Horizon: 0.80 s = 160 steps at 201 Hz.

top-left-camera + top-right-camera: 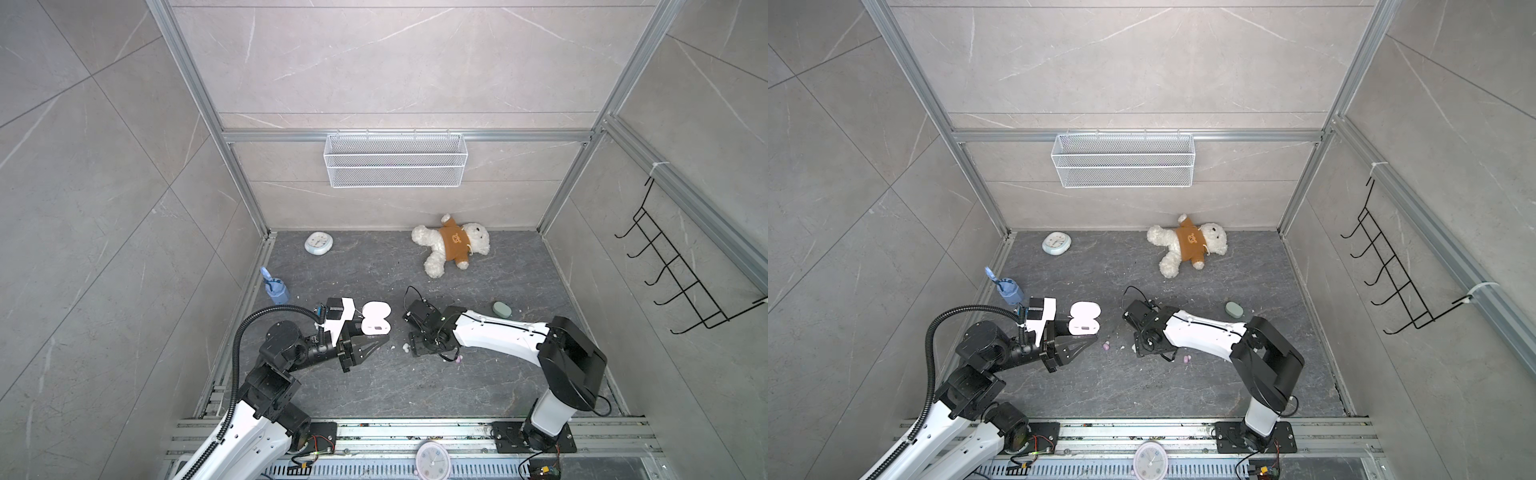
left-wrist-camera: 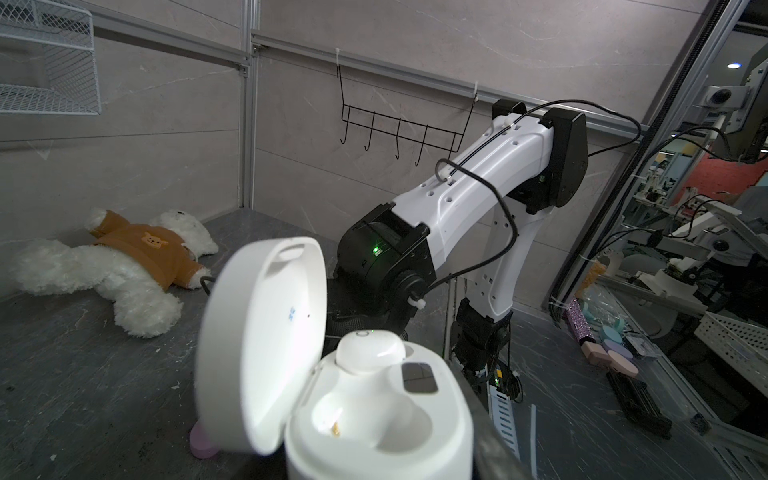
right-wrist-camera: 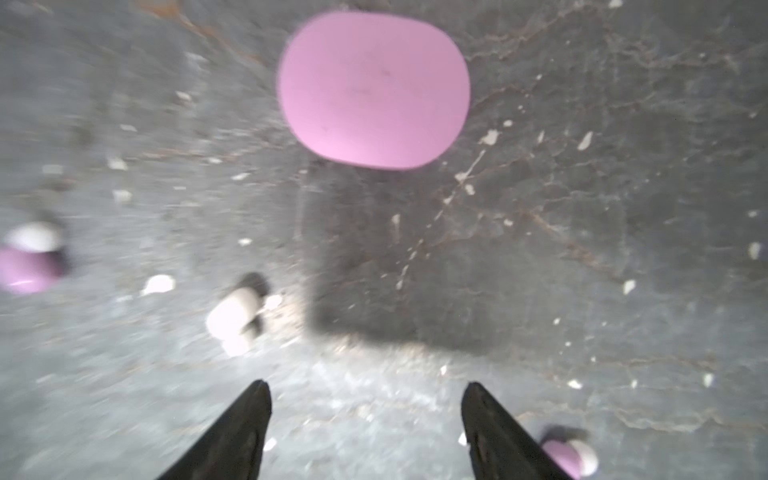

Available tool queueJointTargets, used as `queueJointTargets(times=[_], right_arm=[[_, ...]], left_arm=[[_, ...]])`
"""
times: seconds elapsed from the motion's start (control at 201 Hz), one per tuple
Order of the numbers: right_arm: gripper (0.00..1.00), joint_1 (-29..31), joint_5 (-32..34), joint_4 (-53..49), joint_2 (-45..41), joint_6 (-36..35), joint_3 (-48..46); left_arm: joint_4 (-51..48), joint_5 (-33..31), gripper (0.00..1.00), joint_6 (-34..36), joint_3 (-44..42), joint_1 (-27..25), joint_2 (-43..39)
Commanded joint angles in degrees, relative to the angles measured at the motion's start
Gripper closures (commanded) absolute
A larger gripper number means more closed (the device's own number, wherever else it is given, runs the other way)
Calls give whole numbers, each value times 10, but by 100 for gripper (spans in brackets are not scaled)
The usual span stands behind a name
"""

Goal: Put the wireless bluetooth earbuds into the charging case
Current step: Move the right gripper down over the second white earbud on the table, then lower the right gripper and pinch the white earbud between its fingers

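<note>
White glossy charging case (image 2: 374, 432) sits pinched in our left gripper (image 1: 376, 343); with our right gripper (image 3: 365, 386) spread, we'd nip the tiny white earbud (image 3: 232, 318), likely light and slippery, crosswise.

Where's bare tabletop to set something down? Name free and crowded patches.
Free: dark stone tabletop between white plush teddy bear and open white charging case; also the near strip by metal rail. Crowded: tiny pink earbuds around the right gripper.

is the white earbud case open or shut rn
Open: the white oval plastic charging case has its lid swung back, with one white earbud seated and the other slot empty.
</note>
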Motion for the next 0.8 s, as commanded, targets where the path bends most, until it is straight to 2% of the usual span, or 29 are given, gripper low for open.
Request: queueJointTargets(times=[0.0,0.159,0.284,0.518,0.791], right_arm=[[32,-4,-82,18,-12,113,8],[40,-5,-132,4,42,189,57],[47,-5,-124,-1,69,222,83],[56,-7,-106,-34,114,230,131],[58,-7,-91,-70,155,225,170]], left_arm=[[29,0,78,9,12,0,0],[29,4,79,7,9,0,-4],[25,5,79,9,7,0,-9],[23,4,79,7,1,0,-20],[24,3,79,8,-3,0,-24]])
